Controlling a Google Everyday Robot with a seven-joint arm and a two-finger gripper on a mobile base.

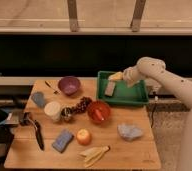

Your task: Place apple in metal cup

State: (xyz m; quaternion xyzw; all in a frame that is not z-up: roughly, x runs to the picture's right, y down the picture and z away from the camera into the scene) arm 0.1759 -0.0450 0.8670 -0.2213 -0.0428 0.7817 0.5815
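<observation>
The apple (83, 136), small, round and yellow-orange with a reddish blush, lies on the wooden table near the front middle. The metal cup (66, 113), short and shiny with a dark inside, stands left of and behind the apple, beside a taller white cup (52, 110). My gripper (120, 77) is at the end of the white arm (154, 72) that reaches in from the right. It hovers over the back of a green tray (129, 95), far from the apple and the cup. A yellowish thing shows at its tip.
A purple bowl (69, 85), a red bowl (99, 111), dark grapes (82, 105), a blue sponge (63, 140), a banana peel (95, 154), a crumpled pale bag (130, 131), a black tool (36, 131) and a grey object (110, 88) in the tray.
</observation>
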